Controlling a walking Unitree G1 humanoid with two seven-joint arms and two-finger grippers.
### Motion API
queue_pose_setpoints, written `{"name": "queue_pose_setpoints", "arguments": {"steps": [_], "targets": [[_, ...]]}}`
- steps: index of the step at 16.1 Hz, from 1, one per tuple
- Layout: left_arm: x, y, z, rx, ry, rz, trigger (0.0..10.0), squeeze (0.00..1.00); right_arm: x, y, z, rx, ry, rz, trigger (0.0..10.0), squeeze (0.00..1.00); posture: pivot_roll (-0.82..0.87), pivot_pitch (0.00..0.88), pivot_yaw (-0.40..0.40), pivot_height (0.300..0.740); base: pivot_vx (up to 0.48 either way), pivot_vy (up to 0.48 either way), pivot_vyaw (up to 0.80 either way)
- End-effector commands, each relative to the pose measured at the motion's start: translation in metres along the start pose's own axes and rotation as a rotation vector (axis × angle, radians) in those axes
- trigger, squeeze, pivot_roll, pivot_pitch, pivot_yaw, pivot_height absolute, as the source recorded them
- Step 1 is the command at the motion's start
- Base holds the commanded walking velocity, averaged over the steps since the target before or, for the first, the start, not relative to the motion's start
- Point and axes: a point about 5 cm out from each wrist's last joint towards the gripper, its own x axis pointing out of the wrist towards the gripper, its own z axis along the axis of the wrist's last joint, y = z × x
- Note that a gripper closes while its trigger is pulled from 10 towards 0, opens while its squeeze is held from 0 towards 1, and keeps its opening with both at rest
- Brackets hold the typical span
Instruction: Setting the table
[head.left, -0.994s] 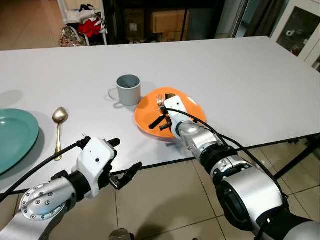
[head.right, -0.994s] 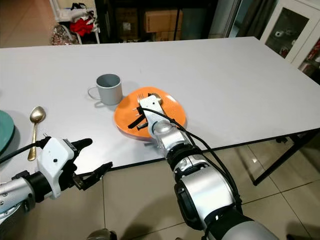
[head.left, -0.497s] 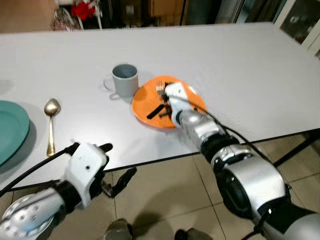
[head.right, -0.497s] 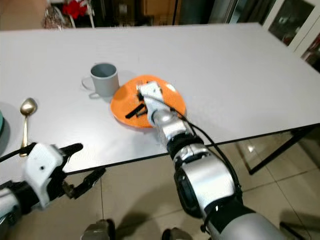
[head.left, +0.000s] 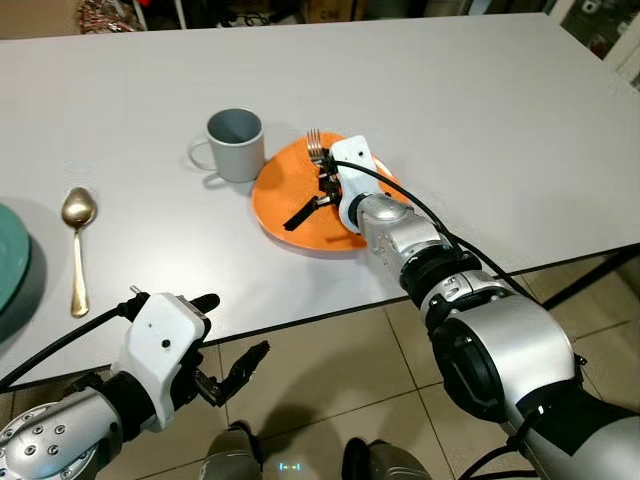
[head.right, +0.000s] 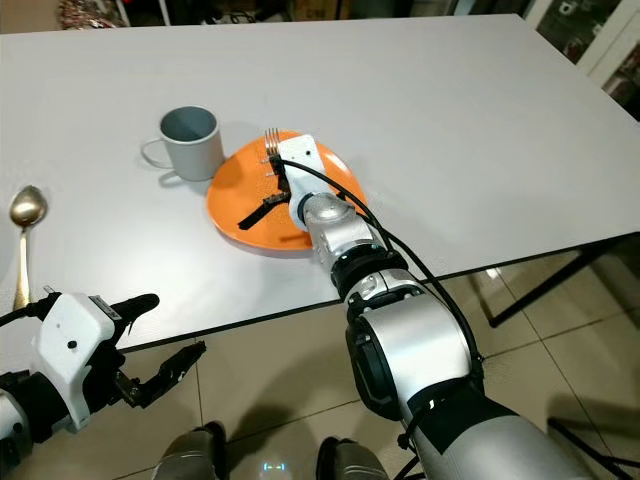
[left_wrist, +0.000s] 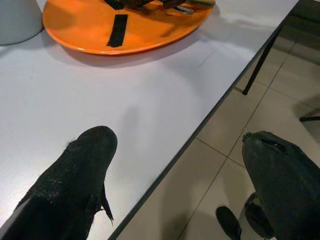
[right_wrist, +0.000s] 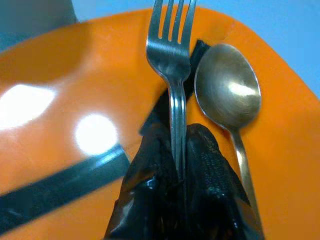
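An orange plate (head.left: 278, 180) lies near the front edge of the white table (head.left: 480, 120). My right gripper (head.left: 325, 180) is over the plate, shut on the handle of a steel fork (head.left: 315, 147) whose tines point at the plate's far rim. The right wrist view shows the fingers (right_wrist: 205, 160) pinched on the fork (right_wrist: 172, 65), with a steel spoon (right_wrist: 227, 90) lying on the plate beside it. A black strip (head.left: 300, 213) also rests on the plate. A grey mug (head.left: 236, 145) stands just left of the plate. My left gripper (head.left: 230, 330) hangs open at the table's front edge, holding nothing.
A gold spoon (head.left: 77, 210) lies on the table to the left, and beyond it the rim of a teal plate (head.left: 8, 285) shows at the picture's edge. Tiled floor (left_wrist: 225, 150) and a table leg (head.left: 590, 280) lie below the front edge.
The camera has moved in and tilted down. My right gripper has carried the fork a little toward the plate's far rim. My left arm has sunk lower, to the table's edge.
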Motion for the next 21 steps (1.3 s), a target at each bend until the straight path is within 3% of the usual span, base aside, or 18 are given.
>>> {"name": "queue_pose_setpoints", "arguments": {"steps": [1, 7, 9, 10, 11, 16, 19, 21], "targets": [[-0.002, -0.005, 0.001, 0.000, 0.000, -0.013, 10.0, 0.00, 0.000, 0.002, -0.007, -0.029, 0.045, 0.010, 10.0, 0.00, 0.25, 0.208, -0.081, 0.740, 0.000, 0.000, 0.00], [0.003, -0.004, 0.004, -0.003, -0.017, -0.010, 10.0, 0.00, 0.000, 0.017, -0.018, 0.060, 0.121, 0.083, 10.0, 0.00, 0.24, 0.188, -0.085, 0.740, 0.000, 0.000, 0.00], [0.005, -0.002, 0.006, -0.001, -0.027, -0.004, 10.0, 0.00, 0.001, 0.021, -0.018, 0.087, 0.125, 0.114, 10.0, 0.07, 0.24, 0.185, -0.085, 0.740, 0.000, 0.000, 0.00], [0.006, -0.001, 0.006, 0.001, -0.026, 0.001, 10.0, 0.00, 0.000, 0.021, -0.018, 0.086, 0.129, 0.112, 10.0, 0.92, 0.24, 0.184, -0.087, 0.740, 0.000, 0.000, 0.00], [0.006, -0.001, 0.006, 0.000, -0.026, 0.002, 10.0, 0.00, 0.000, 0.021, -0.017, 0.086, 0.130, 0.112, 10.0, 0.97, 0.24, 0.182, -0.087, 0.740, 0.000, 0.000, 0.00], [0.009, 0.004, 0.006, 0.011, -0.029, 0.022, 10.0, 0.00, 0.001, 0.023, -0.008, 0.126, 0.103, 0.126, 10.0, 1.00, 0.25, 0.157, -0.081, 0.740, 0.000, 0.000, 0.00], [0.018, 0.018, 0.011, 0.027, -0.063, 0.055, 10.0, 0.00, 0.000, 0.024, 0.023, 0.196, 0.001, 0.182, 10.0, 1.00, 0.22, 0.106, -0.062, 0.740, 0.000, 0.000, 0.00], [0.027, 0.025, 0.012, 0.019, -0.084, 0.081, 10.0, 0.00, -0.002, 0.017, 0.034, 0.184, -0.029, 0.211, 10.0, 1.00, 0.19, 0.063, -0.046, 0.740, 0.000, 0.000, 0.00]]}}
